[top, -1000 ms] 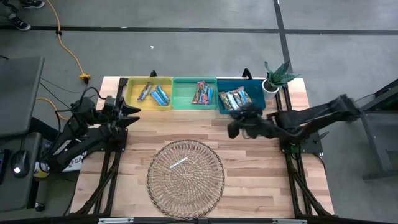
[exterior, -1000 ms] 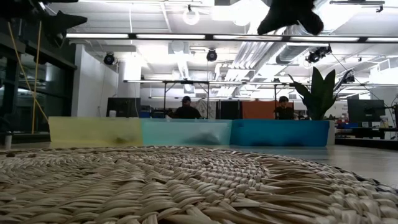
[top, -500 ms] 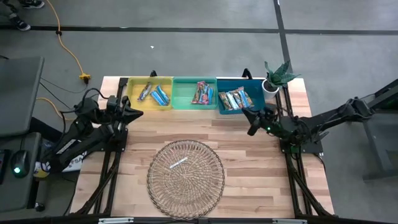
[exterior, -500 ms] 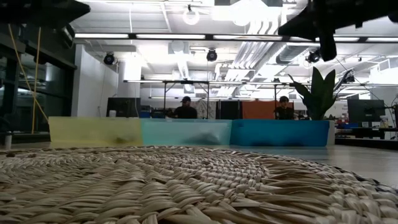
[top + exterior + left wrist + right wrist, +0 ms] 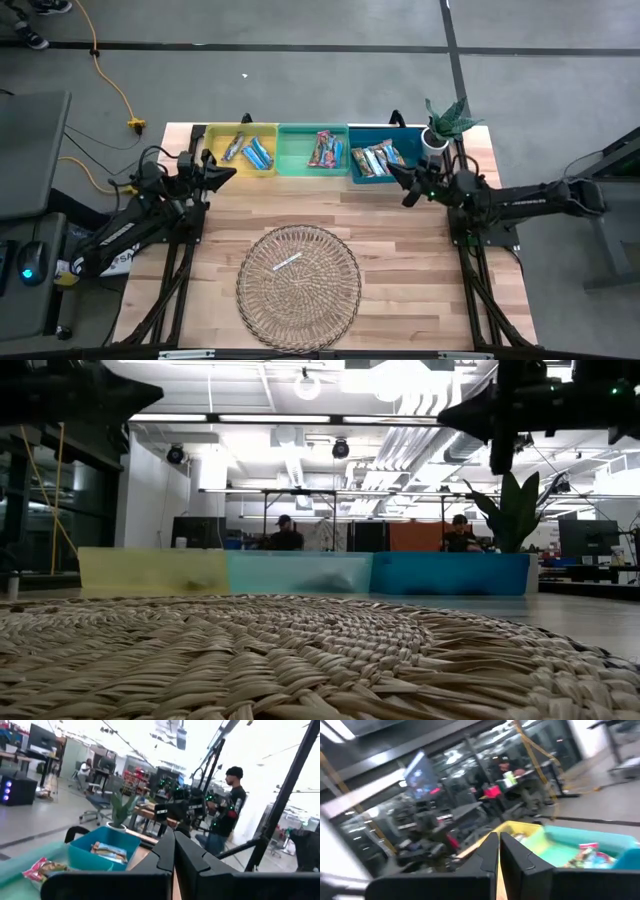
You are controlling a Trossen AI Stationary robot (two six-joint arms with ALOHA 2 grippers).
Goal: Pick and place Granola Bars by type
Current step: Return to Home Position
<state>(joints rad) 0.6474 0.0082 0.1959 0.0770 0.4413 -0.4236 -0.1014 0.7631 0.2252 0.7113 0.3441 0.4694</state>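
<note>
Saw thin flat white strip on round woven mat (image 5: 330,300); judged it light, slippery, best pinched across its width. Found left gripper (image 5: 225,172), right gripper (image 5: 398,178) closed, empty.

Granola Bars (image 5: 322,150) lie sorted across three bins (image 5: 298,171).

High view: even, diffuse overhead light; wooden table (image 5: 400,270) uniformly lit, shadows faint and soft. Low view: ceiling light strips (image 5: 330,418) blown out with glare; left arm (image 5: 70,390) and right arm (image 5: 570,395) reduced to black silhouettes; mat (image 5: 300,660) weave nearest the lens out of focus. Left wrist view: backlit, upper background washed white, left gripper (image 5: 173,837) dark. Right wrist view: dim, heavily motion-smeared.
</note>
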